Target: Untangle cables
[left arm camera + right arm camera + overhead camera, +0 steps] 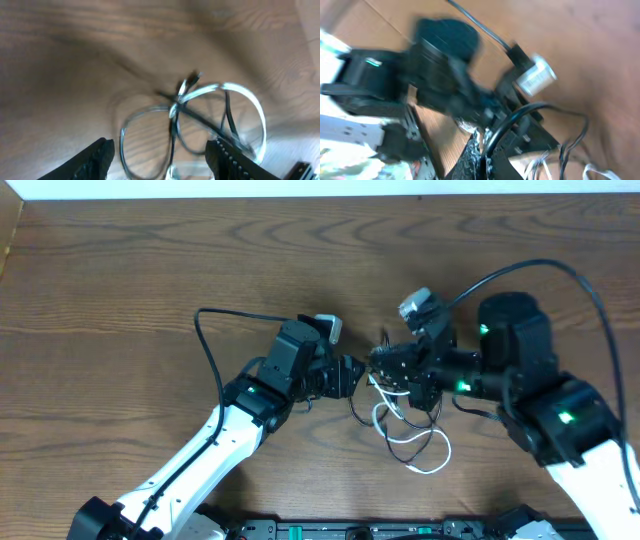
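The white cable (428, 452) and the black cable (357, 412) hang tangled above the wooden table between my two arms. In the left wrist view the white cable (245, 95) forms loops and the black cable (200, 119) crosses them at a knot. My left gripper (355, 377) is open just left of the tangle, and its fingers (165, 165) straddle the loops. My right gripper (383, 365) is above the tangle's top. In the blurred right wrist view its fingers (482, 160) are pressed together on a black cable (517, 117) that arches out of them.
Thicker black robot wires arc over each arm, one at the left (208, 345) and one at the right (560, 272). The right gripper is well above the left one. The left arm (440, 55) fills the right wrist view. A rail (400, 530) runs along the table's front edge.
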### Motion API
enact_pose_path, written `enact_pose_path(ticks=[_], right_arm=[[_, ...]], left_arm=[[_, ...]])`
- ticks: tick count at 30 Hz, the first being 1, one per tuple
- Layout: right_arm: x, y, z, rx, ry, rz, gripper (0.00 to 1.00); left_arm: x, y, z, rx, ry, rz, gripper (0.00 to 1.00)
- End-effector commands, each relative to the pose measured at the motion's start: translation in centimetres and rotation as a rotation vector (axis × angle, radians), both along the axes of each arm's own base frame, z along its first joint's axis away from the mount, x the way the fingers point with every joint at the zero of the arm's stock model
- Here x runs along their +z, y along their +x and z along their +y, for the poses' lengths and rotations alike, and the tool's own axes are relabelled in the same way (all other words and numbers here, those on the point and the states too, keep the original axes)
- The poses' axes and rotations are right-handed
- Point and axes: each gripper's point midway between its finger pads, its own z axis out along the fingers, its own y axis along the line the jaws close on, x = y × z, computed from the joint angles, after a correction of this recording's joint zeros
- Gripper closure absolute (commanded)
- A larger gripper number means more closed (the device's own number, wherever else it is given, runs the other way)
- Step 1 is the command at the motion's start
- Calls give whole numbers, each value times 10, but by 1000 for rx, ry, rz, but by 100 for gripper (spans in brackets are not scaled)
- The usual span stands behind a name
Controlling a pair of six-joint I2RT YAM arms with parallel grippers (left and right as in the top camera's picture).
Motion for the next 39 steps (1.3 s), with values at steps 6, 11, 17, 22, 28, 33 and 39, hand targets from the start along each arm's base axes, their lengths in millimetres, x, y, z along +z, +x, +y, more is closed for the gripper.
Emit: enact_pose_path(ticks=[6, 11, 17, 22, 28, 33, 39], right_arm=[[82, 3, -1, -34, 69, -287, 99], [92, 43, -40, -344, -32, -398, 99], [78, 66, -83, -595, -183, -399, 99], [104, 89, -139, -940, -201, -477, 99], [178, 91, -151, -1031, -9, -701, 99], [217, 86, -171, -1131, 79, -825, 99], [211, 91, -204, -1264, 24, -811, 99]], left_arm=[[2, 5, 1, 46, -23, 22, 36], [-5, -1, 3, 44, -5, 55, 36], [-20, -13, 14, 54, 53, 126, 36], [-29, -23, 20, 53, 88, 176, 36], [-29, -24, 19, 49, 87, 183, 37], [-29, -24, 19, 49, 87, 182, 36], [-29, -24, 19, 49, 87, 183, 36]])
